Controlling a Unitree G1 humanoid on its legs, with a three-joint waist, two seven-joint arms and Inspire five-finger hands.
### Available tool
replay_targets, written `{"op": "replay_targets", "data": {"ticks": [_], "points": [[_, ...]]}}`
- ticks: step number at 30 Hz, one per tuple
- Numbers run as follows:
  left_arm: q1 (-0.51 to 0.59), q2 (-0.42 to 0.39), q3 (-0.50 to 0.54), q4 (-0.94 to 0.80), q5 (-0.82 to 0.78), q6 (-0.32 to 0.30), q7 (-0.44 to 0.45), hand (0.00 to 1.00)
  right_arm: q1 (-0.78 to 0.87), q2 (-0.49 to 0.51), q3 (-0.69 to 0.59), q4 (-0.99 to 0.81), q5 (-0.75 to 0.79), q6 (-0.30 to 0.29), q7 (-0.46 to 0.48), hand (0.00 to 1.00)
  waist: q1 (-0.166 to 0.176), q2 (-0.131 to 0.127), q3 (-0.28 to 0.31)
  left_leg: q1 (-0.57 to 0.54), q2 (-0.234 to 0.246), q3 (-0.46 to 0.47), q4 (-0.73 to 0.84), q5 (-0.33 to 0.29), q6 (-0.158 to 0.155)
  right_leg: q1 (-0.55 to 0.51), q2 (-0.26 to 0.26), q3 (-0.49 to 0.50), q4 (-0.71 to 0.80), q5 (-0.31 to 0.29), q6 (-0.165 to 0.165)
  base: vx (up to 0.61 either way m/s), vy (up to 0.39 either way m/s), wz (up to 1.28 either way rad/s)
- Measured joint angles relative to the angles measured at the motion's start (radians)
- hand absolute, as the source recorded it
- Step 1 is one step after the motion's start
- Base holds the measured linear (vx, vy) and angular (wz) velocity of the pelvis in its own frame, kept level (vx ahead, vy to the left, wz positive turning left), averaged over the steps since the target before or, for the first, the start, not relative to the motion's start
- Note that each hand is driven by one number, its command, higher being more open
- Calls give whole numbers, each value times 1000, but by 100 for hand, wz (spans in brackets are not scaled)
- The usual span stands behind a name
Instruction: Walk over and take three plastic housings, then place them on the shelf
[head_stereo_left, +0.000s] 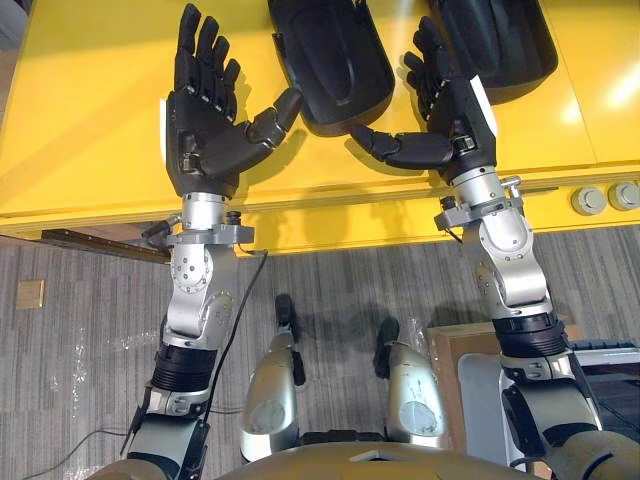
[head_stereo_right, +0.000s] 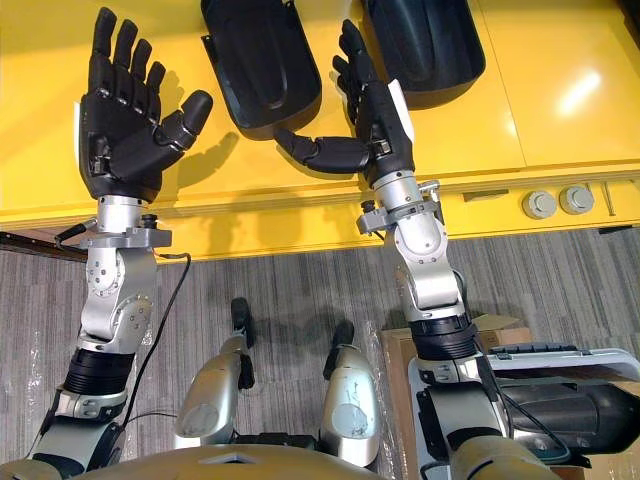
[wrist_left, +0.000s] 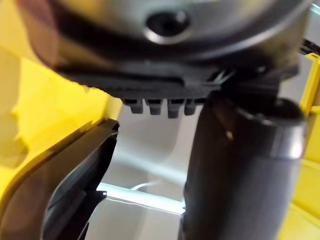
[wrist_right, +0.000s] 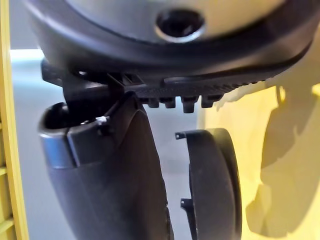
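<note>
**Position.** Two black, glossy, moulded plastic housings lie on the yellow flat table (head_stereo_left: 90, 100). The nearer black housing (head_stereo_left: 335, 60) lies between the two hands. The second black housing (head_stereo_left: 500, 35) lies just beyond the right hand, toward the far right.

**Hand state.** The left hand (head_stereo_left: 205, 120) is released: palm turned inward, fingers straight, thumb extended toward the nearer housing. The right hand (head_stereo_left: 455, 110) is likewise released, with its thumb pointing under the housing's near end. Neither hand grasps anything. Whether the thumb tips touch the housing cannot be confirmed.

**Handling estimate.** The housing appears to be a stiff, thin-walled shell, probably light for its bulk. Its smooth, rounded outer face will likely slip under a pinch. The right wrist view shows a narrow rim with small tabs on the nearer housing (wrist_right: 212, 185).

**Recommended hold.** Bring the palms in against the opposite long sides and hook the fingers beneath the rim. Avoid loading the small tabs, which may snap.
</note>
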Motion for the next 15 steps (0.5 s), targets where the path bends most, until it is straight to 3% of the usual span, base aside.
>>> {"op": "replay_targets", "data": {"ticks": [5, 10, 15], "points": [[0, 4, -5, -3, 35, 9, 0, 100, 34, 2, 14, -9, 4, 19, 66, 100, 2, 0, 0, 3, 0, 0, 0, 0, 1, 1, -1, 2, 5, -5, -6, -6, -12, 0], [0, 3, -10, -3, 35, 49, 5, 100, 56, 11, 41, -30, 12, 22, 90, 100, -1, 0, 0, 9, 0, 1, -1, 0, 0, 5, -1, 3, 7, -5, -6, 1, -7, 0], [-5, 3, -24, -3, 35, 51, 15, 100, 83, 36, 41, -56, 19, 34, 94, 100, -1, 0, 0, 12, 0, 4, -2, 0, 0, 8, -1, 4, 6, -5, -5, 0, 0, 0]]}}
